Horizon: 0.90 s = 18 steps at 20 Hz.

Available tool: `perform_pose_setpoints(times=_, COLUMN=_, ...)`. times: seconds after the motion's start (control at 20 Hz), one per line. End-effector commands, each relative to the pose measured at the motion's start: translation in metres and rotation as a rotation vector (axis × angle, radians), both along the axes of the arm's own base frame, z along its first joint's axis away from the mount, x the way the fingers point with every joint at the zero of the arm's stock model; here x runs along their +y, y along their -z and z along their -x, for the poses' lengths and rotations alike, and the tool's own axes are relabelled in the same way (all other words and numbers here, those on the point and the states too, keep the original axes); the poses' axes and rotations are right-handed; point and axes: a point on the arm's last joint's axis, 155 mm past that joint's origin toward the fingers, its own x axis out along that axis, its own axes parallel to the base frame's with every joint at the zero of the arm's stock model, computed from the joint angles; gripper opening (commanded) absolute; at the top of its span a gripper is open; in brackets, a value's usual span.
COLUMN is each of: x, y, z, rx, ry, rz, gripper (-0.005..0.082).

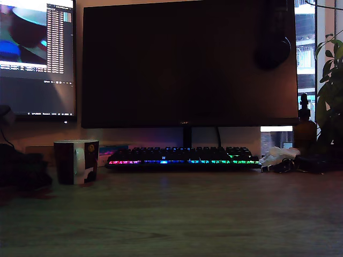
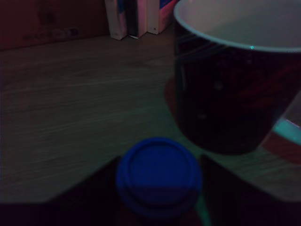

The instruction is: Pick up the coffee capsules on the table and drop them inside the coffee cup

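A blue coffee capsule (image 2: 159, 172) fills the lower middle of the wrist view, its round flat face turned to the camera. My gripper (image 2: 160, 197) is shut on it, with a dark finger tight against each side. The coffee cup (image 2: 230, 94) stands just beyond the capsule, with a dark wall, a pale inside and an open mouth. In the exterior view the coffee cup (image 1: 76, 161) stands at the left on the wooden table (image 1: 187, 214). The dim arm (image 1: 21, 170) is beside it at the left edge, and the capsule is hidden there.
A backlit keyboard (image 1: 182, 158) lies behind the cup under a large dark monitor (image 1: 187, 64). A second screen (image 1: 36, 53) is lit at the exterior view's left. A crumpled wrapper (image 1: 277, 159), a bottle (image 1: 304, 128) and a plant (image 1: 331, 91) sit at the right. Books (image 2: 136, 19) stand far back.
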Motion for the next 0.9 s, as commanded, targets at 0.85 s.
perform_pose_setpoints(times=0.85, x=-0.005, y=-0.039, z=0.01, rx=0.01, ry=0.039, rz=0.013, gripper=0.0104)
